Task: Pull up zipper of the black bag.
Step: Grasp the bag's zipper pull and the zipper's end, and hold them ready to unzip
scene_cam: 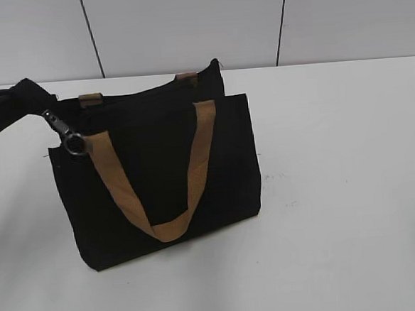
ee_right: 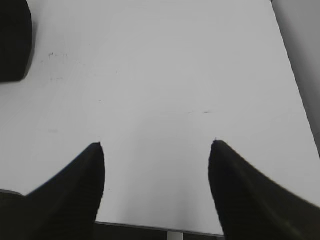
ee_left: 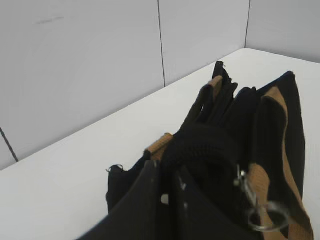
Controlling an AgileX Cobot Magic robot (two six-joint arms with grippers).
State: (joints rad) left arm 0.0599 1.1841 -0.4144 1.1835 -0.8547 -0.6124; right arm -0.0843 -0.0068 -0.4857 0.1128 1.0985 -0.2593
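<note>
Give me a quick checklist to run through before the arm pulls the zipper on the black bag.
1. Black bag upright on the table: ok.
2. Left gripper at the bag's top edge: ok.
3. Left gripper gripping the zipper: cannot tell.
4. Ring pull free and visible: ok.
5. Right gripper open over bare table, holding nothing: ok.
6. Right gripper steadying the bag: not ok.

The black bag (scene_cam: 159,173) is seen standing upright on the tabletop (scene_cam: 352,188), its front pocket panel crossed by a drooping tan webbing handle (scene_cam: 160,194). The zipper (ee_left: 200,145) is run along the top edge, and its silver slider with ring pull (scene_cam: 70,140) (hanging at the bag's left end) is visible.
</note>
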